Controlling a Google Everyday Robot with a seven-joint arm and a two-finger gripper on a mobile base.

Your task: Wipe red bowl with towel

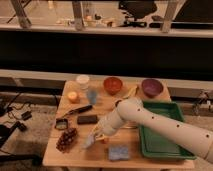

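1. Fingers clenched on towel (90, 142); gripper (98, 135) sits low over front-left of table (75, 159), with the arm reaching in from the right.
2. Grapes (67, 140) at far left front, just beside the towel.
3. Orange (73, 96) and white cup (83, 80) at left rear.
4. Towel hangs bunched from the gripper; cannot tell if it touches the table.
5. Blue pad (119, 152) at front edge, right of the towel.
6. Red bowl (113, 85) upright at rear centre, well apart from the towel.
7. Purple bowl (151, 87) at right rear; green tray (159, 142) at right front.
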